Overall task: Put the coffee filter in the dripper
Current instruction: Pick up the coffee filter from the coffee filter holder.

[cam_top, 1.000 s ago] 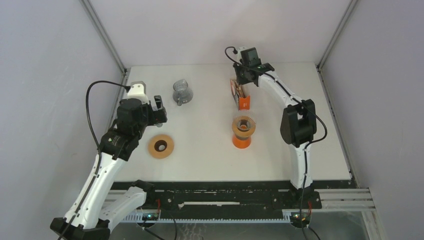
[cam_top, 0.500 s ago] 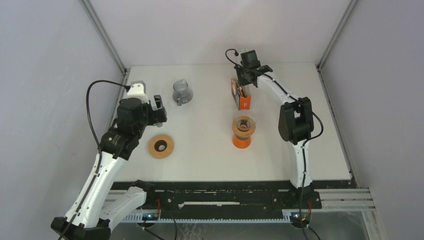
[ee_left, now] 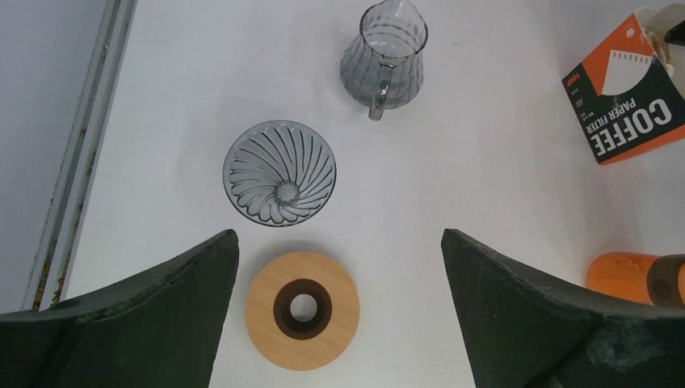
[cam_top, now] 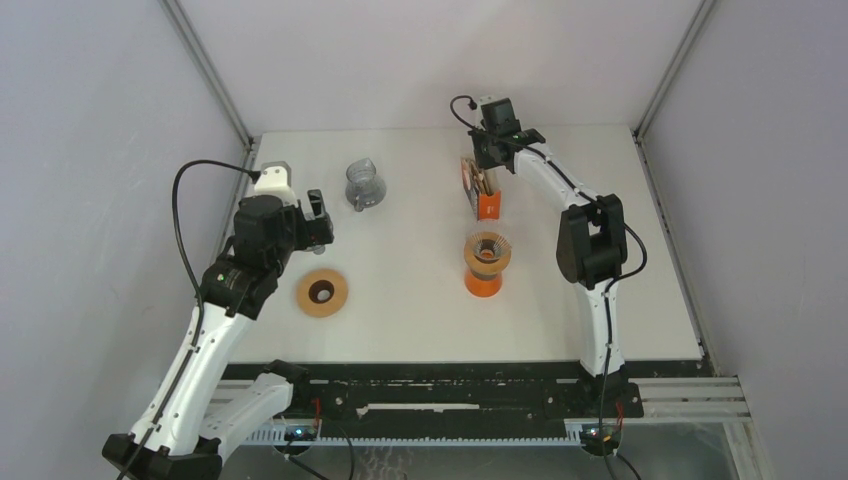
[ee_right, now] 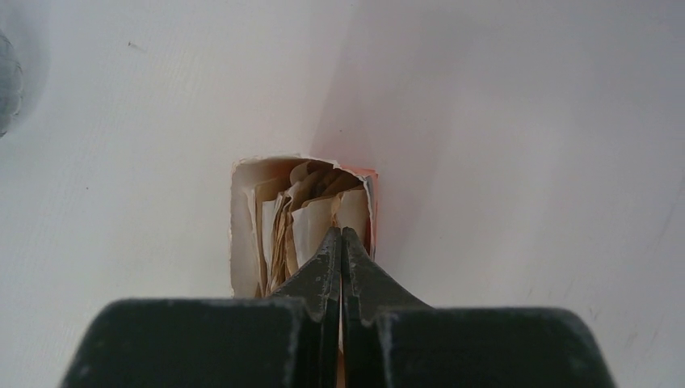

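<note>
The orange coffee filter box [cam_top: 484,200] stands at the back middle of the table, its top torn open. In the right wrist view, pale and brown paper filters [ee_right: 311,218] stand inside the box [ee_right: 244,242]. My right gripper [ee_right: 340,232] is shut with its tips at the top edge of a filter, and a thin pale sliver shows between the fingers. It does not show in the top view [cam_top: 486,166]. The clear ribbed glass dripper [ee_left: 279,172] lies on the table below my left gripper [ee_left: 338,242], which is open and empty. In the top view the left gripper [cam_top: 318,226] hides the dripper.
A wooden ring [cam_top: 321,292] lies near the left gripper, just in front of the dripper [ee_left: 302,309]. A glass carafe [cam_top: 365,184] stands at the back left. An orange cylinder with a ribbed funnel top [cam_top: 487,265] stands in front of the filter box.
The right arm has shifted slightly left over the filter box. The left arm has hardly moved.
</note>
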Controlling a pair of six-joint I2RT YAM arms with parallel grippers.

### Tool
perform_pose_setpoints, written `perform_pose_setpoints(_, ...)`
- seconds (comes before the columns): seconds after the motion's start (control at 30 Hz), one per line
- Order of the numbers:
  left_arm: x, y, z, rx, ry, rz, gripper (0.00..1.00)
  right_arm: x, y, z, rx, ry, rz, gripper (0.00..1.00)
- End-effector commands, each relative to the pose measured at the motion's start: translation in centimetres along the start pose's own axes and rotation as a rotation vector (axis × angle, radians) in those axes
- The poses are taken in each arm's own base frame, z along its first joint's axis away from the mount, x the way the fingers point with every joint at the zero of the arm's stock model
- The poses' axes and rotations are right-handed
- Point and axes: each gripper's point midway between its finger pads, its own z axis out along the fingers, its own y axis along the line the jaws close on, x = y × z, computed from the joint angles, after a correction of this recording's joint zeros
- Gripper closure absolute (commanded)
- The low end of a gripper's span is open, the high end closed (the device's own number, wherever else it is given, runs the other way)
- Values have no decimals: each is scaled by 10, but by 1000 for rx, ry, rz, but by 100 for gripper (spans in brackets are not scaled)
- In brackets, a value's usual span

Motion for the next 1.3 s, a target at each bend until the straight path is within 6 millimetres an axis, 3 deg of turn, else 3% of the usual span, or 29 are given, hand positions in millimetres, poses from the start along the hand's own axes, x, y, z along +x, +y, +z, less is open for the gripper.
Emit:
perform_pose_setpoints(0.0,1,0,4,13,-18,9,0,-37,-3,-27,17,-96,-10,99)
perform_pose_setpoints(0.13,1,0,4,14,-17,9,0,-31,-3,-20,22,-71,-15,90)
perform_pose_setpoints(0.57,2,0,5,17,-15,11,0,-14,-1,-8,28,-12,-19,81)
perform_pose_setpoints(0.93,0,-1,3,21,-21,8,0,-26,5,-45,-24,-26,-33,74)
perform_pose_setpoints(1.27,-1,-1,0,31,-35,3,0,-5,2,-43,-21,51,-22,72)
